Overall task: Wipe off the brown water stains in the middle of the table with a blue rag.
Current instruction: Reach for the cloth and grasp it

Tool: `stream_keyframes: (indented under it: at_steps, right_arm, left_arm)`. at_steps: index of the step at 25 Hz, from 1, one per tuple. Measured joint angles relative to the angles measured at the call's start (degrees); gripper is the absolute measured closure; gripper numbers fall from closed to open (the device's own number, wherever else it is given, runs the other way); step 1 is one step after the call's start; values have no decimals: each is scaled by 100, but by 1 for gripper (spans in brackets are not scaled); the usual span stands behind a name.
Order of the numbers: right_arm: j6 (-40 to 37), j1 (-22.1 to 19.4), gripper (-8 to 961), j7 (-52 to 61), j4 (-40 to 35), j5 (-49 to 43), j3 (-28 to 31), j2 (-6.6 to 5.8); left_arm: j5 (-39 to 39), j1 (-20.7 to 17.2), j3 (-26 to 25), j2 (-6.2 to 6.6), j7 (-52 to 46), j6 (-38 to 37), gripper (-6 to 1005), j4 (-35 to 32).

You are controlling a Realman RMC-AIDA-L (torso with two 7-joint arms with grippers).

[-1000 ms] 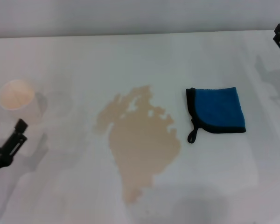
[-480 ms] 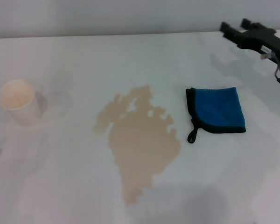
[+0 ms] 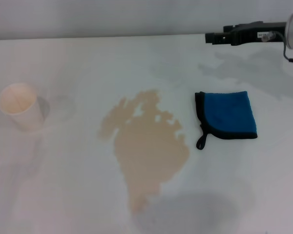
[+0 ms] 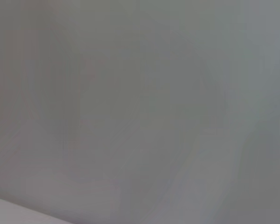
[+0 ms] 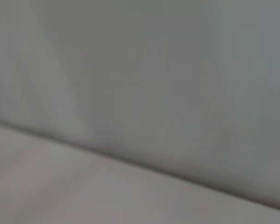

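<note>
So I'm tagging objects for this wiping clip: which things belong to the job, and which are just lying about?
Part of the job:
- brown water stains
- blue rag, beside the stains
- table
- right gripper, above the table beyond the rag

Lying about:
- paper cup

Soft, even light is spread over the table [image 3: 88,63], with mild sheen. Faint grey shadows are cast under the right gripper [image 3: 210,37] and beside the cup [image 3: 19,105]. Both wrist views are blurred.
</note>
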State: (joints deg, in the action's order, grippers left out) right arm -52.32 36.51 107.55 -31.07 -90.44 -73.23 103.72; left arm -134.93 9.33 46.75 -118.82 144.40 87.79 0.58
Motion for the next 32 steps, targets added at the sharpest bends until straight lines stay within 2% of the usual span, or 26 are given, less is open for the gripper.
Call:
stream_keyframes:
  at_steps: [6, 7, 8, 10, 14, 17, 21, 26, 28, 29, 32]
  right_arm:
    - [-722, 607, 190, 909, -59, -1378, 14, -213]
    - [-953, 822, 191, 1166, -62, -1786, 15, -268]
    - [-953, 822, 193, 1166, -62, -1786, 15, -268]
    - [-1277, 1166, 195, 1549, -66, -2508, 15, -307]
    - [-1548, 1472, 200, 1828, -74, -3215, 14, -295]
    - [-1813, 1753, 204, 2003, -80, -3801, 16, -237]
    - [-1870, 1994, 209, 2182, -89, -4467, 24, -83]
    - [-1844, 2079, 215, 2372, -90, -5201, 39, 129]
    - [-1882, 2075, 217, 2431, -92, -5535, 39, 269]
    - [-1882, 2075, 218, 2431, -92, -5535, 39, 269]
    - [-1911, 2007, 222, 2468, -92, -5752, 39, 393]
  left_arm:
    - [-17, 36, 0, -1, -7, -1, 116, -11]
    - [-20, 38, 0, -1, -7, -1, 116, -12]
    - [-23, 38, 0, 0, -8, -3, 116, -12]
    - [-27, 38, 0, -1, -12, -25, 116, -14]
    - [-32, 36, -1, -1, -66, -88, 116, -14]
    - [-35, 34, -7, -1, -69, -101, 116, -14]
    - [-50, 34, -10, -12, -76, -114, 116, -14]
    - [-51, 34, -9, -19, -79, -128, 116, 15]
    - [-52, 34, -9, -18, -79, -133, 116, 21]
    - [-51, 34, -9, -18, -80, -135, 116, 24]
    - [-52, 34, -9, -23, -80, -139, 116, 27]
